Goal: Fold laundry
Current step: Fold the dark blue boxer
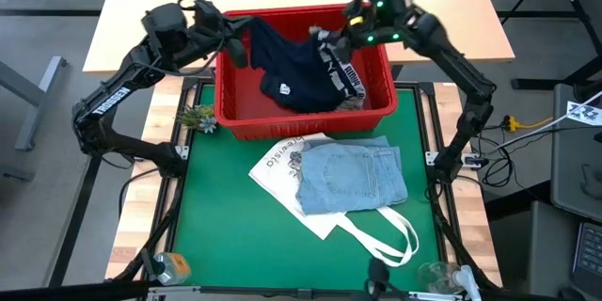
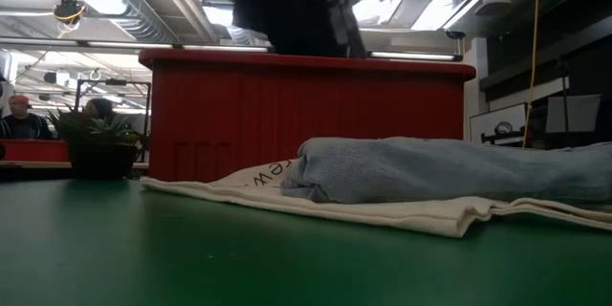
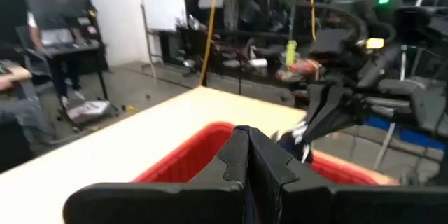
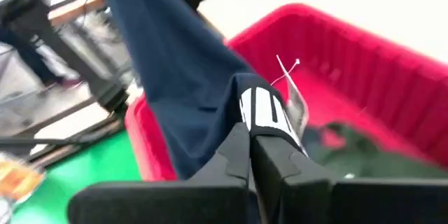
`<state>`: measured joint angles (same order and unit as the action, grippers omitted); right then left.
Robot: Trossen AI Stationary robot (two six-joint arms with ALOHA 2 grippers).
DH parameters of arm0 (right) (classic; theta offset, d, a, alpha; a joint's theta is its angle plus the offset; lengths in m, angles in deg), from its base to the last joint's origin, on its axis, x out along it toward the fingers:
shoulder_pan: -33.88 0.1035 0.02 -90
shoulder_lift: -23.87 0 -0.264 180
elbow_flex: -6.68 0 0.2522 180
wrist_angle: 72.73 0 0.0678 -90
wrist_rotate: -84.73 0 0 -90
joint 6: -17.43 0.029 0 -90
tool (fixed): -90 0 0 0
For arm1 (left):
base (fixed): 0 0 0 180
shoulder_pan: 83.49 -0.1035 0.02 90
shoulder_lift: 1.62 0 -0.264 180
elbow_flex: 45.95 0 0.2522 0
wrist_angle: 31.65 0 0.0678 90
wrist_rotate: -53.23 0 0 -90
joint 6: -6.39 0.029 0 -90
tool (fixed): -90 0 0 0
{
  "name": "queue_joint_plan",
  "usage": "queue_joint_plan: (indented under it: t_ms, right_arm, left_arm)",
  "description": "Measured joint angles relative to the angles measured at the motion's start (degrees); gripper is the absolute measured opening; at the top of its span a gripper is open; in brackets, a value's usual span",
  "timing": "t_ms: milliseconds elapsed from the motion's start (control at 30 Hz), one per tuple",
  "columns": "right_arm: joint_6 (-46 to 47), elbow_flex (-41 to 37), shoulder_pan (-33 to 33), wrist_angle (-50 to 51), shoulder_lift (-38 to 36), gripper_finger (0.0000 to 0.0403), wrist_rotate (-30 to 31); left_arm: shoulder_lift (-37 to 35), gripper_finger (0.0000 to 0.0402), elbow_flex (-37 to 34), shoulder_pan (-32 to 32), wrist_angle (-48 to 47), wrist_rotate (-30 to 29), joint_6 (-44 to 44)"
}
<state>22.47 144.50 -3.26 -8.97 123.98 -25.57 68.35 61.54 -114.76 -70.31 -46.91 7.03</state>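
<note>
A navy garment [image 1: 296, 71] with a white-lettered waistband hangs over the red basket [image 1: 301, 127] at the far side of the table, spread between my two grippers. My left gripper [image 1: 241, 45] is shut at its left end. My right gripper [image 4: 250, 136] is shut at the waistband. The garment's lower part sags into the basket. A dark olive garment [image 4: 364, 157] lies on the basket floor. Folded light blue denim [image 1: 353, 174] rests on the white tote bag [image 1: 282, 165] on the green mat. My left gripper holds the navy garment's left edge [image 1: 252, 33], coming at it level from the table's left. Its own wrist view shows only the shut fingers [image 3: 245, 150], not the cloth in them. My right gripper pinches the waistband [image 4: 262, 108] beside its white lettering between the two fingertips, slanting down from the table's right. The cloth runs up and away toward the other arm, and the rest hangs slack into the basket.
A small potted plant [image 1: 198, 118] stands left of the basket. The tote's long handles [image 1: 395, 235] trail toward the near right of the green mat [image 1: 226, 235]. A pale wooden table [image 1: 141, 19] lies beyond the basket. People show far off in the room.
</note>
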Motion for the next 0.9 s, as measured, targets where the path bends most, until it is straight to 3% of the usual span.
queue_joint_plan:
  t_ms: [200,367,700,900]
  right_arm:
    - [-2.76,10.95,-0.01,2.16,-0.11,0.0003,7.76]
    - [-2.73,9.93,-0.11,-2.06,-2.76,0.0003,9.46]
    - [-3.35,9.93,-0.09,-1.79,-5.56,0.0002,8.58]
    - [-5.95,9.93,0.02,-0.19,-8.86,0.0002,4.86]
  left_arm:
    - [-3.93,0.0000,0.00,0.00,3.20,-2.86,1.47]
    - [-6.19,0.0000,0.00,0.00,3.52,-5.30,1.60]
    - [-8.33,0.0000,0.00,0.00,3.40,-7.17,1.51]
    - [-8.68,0.0000,0.00,1.08,4.33,-4.56,-1.03]
